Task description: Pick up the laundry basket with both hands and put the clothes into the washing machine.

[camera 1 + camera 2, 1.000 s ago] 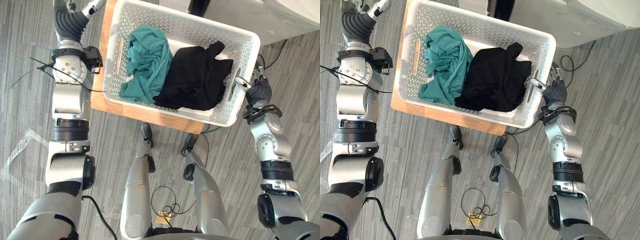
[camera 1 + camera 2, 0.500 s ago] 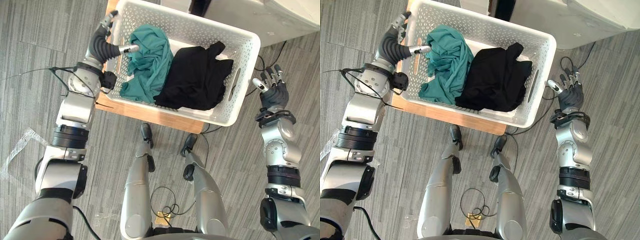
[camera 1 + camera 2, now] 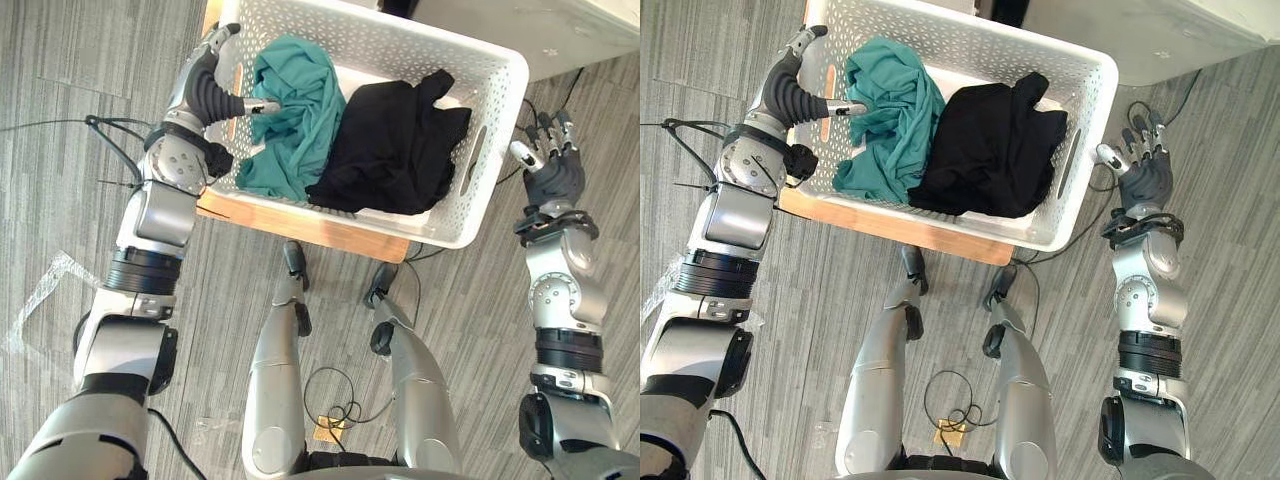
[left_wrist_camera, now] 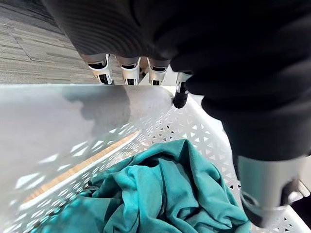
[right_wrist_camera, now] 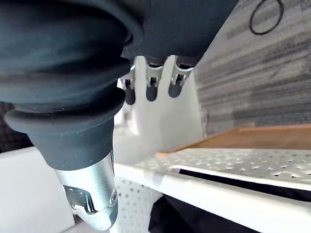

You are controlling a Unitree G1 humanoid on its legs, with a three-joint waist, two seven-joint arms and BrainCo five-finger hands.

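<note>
While the left hand [image 3: 200,90] straddles the left end of the laundry basket [image 3: 400,30], fingers straight, thumb inside, the basket lies lengthwise between both arms on the wooden surface [image 3: 300,228]. The right hand [image 3: 548,180] hangs open just off its right handle slot [image 3: 478,160].

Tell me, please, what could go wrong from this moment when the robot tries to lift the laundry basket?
1. The right hand is open and apart from the laundry basket. Lifting now with the left hand alone would likely tip it.
2. The left thumb reaches inside the wall, over the teal garment. Closing may pinch cloth against the rim.
3. The basket overhangs the wooden board on its right, so a push might slide it off.
</note>
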